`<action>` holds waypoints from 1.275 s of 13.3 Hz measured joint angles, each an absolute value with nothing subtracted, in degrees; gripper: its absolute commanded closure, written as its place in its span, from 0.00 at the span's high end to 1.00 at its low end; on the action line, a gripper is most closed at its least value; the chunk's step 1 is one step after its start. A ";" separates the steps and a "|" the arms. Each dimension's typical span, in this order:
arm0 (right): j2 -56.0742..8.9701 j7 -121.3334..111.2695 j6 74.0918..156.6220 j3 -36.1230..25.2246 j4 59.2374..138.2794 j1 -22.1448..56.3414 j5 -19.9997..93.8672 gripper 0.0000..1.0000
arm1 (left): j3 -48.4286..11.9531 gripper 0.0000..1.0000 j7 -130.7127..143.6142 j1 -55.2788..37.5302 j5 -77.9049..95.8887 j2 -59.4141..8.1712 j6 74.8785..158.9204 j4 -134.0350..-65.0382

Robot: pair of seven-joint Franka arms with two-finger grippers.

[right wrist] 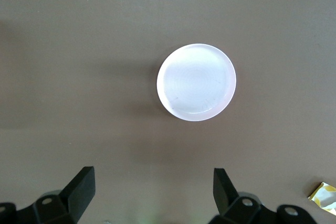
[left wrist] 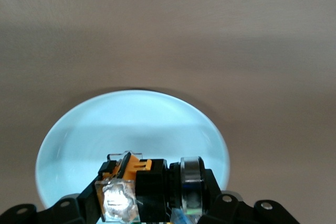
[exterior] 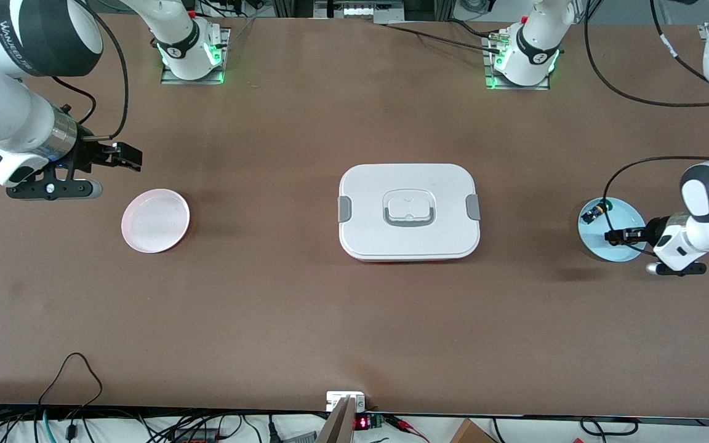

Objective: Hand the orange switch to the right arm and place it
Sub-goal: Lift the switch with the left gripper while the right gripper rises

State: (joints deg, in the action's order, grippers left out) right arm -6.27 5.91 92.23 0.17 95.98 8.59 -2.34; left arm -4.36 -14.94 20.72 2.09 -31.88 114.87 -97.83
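My left gripper (exterior: 616, 236) is low over the pale blue plate (exterior: 622, 249) at the left arm's end of the table. In the left wrist view its fingers (left wrist: 212, 190) are shut on the orange switch (left wrist: 142, 179). The switch lies crosswise between them, with its orange rear block, black body and silver ring showing. I cannot tell whether it still touches the blue plate (left wrist: 131, 124). A second small black switch (exterior: 594, 213) lies on that plate, farther from the front camera. My right gripper (exterior: 125, 157) is open and empty, above the table by the pink plate (exterior: 155, 220).
A white lidded box (exterior: 408, 212) with grey latches stands in the middle of the table. The right wrist view shows the pink plate (right wrist: 196, 82) between and ahead of the open fingers (right wrist: 79, 187). It also shows a small yellow scrap (right wrist: 325, 195) on the table.
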 measured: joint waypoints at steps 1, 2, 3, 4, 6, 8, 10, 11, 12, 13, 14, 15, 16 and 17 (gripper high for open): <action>-6.37 5.90 92.23 0.20 95.95 8.81 -2.26 1.00 | -5.23 0.33 -14.96 20.69 2.10 -29.95 110.06 -96.08; -6.32 5.90 92.07 0.20 95.79 9.02 -1.80 1.00 | -6.28 0.33 -14.99 20.66 2.10 -28.57 104.35 -93.34; -6.17 5.77 90.90 0.20 95.27 9.11 -0.38 1.00 | -7.55 0.34 -15.07 20.65 2.12 -27.73 99.12 -90.27; -5.86 5.55 88.41 0.20 94.44 9.13 1.95 1.00 | -9.32 0.34 -15.15 20.66 2.15 -27.31 94.29 -87.26; -4.56 5.49 83.59 0.05 91.73 9.12 9.98 1.00 | -13.83 0.33 -15.32 20.66 2.77 -27.20 86.24 -82.71; -3.37 5.52 80.84 -0.71 89.64 8.93 20.38 1.00 | -17.85 0.33 -15.33 20.62 7.90 -27.22 83.04 -81.30; -3.27 5.50 80.58 -1.33 89.21 8.49 29.89 1.00 | -19.55 0.33 -15.89 20.44 16.48 -27.57 81.58 -81.30; -3.58 5.50 80.72 -1.42 89.22 8.36 34.10 1.00 | -20.05 0.31 -17.05 20.42 20.69 -27.88 80.62 -81.31; -4.08 5.50 81.23 -1.46 89.22 8.34 37.89 1.00 | -20.89 0.30 -18.32 20.43 24.49 -28.24 79.84 -81.32; -4.75 5.50 82.10 -1.46 89.22 8.36 41.38 1.00 | -22.17 0.30 -19.13 20.45 27.60 -28.55 79.26 -81.34; -5.58 5.50 82.68 -1.45 89.22 8.39 45.08 1.00 | -23.94 0.31 -19.48 20.48 30.30 -28.70 78.66 -81.35; -6.37 5.50 82.88 -1.43 89.22 8.45 49.08 1.00 | -25.85 0.31 -19.64 20.46 32.54 -28.74 78.34 -81.35; -7.08 5.50 82.95 -1.41 89.23 8.54 52.98 1.00 | -27.86 0.31 -19.96 20.45 35.18 -28.79 78.23 -81.40; -7.83 5.50 82.95 -1.36 89.25 8.61 57.14 1.00 | -29.77 0.31 -20.56 20.37 38.34 -28.84 78.24 -81.53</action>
